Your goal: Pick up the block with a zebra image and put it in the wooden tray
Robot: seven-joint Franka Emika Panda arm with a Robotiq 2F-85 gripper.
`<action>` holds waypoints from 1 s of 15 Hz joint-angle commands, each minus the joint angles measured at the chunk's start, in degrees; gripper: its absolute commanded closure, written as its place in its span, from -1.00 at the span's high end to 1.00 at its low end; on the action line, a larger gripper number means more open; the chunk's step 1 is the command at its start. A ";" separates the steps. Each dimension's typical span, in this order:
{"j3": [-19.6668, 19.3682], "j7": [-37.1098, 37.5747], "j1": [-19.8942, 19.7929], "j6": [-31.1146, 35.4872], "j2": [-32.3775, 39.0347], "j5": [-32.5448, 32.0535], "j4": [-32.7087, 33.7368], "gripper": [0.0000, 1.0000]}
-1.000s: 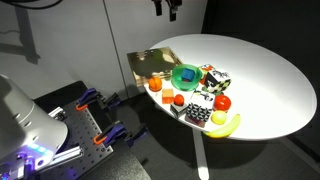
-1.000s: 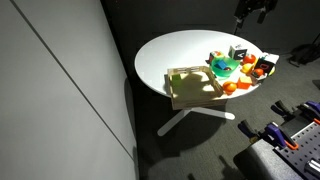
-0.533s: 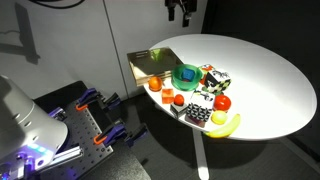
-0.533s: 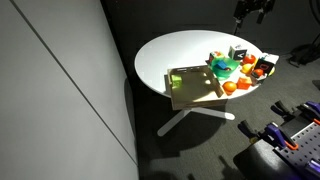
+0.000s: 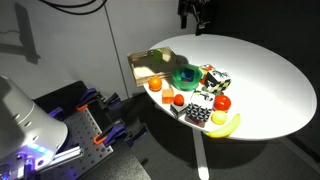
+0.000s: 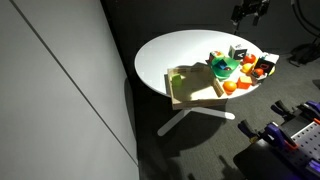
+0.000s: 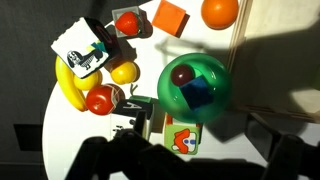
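The zebra block point(image 7: 135, 115) is a small cube with black-and-white faces, beside the green bowl point(image 7: 195, 85). It also shows in an exterior view point(image 5: 215, 78). The wooden tray point(image 5: 150, 64) lies at the table's edge next to the bowl and shows in the other views too point(image 6: 192, 88) point(image 7: 285, 40). My gripper point(image 5: 195, 15) hangs high above the far side of the table, well clear of everything point(image 6: 250, 12). In the wrist view its dark jaws point(image 7: 195, 165) stand apart with nothing between them.
A cube with an orange-red picture point(image 7: 180, 137) sits next to the zebra block. A banana point(image 7: 70, 85), a tomato point(image 7: 100, 100), a lemon point(image 7: 123, 72), a block with a dachshund picture point(image 7: 82, 50), an orange cube point(image 7: 172, 17) and an orange point(image 7: 220, 10) lie around the bowl.
My gripper has moved sideways above the table, toward the cluster of objects, and slightly lower. Nothing on the table has moved.
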 commanded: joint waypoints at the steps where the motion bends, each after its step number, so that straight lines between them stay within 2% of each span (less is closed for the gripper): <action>1: -0.26 -2.23 -0.65 0.42 1.65 1.42 2.91 1.00; 2: -0.34 -0.46 -0.05 0.44 0.98 0.10 1.04 1.00; 9: -0.40 -0.48 -0.06 0.64 1.17 0.11 1.66 1.00; 15: -1.39 1.13 -0.60 -1.82 5.61 0.51 6.99 1.00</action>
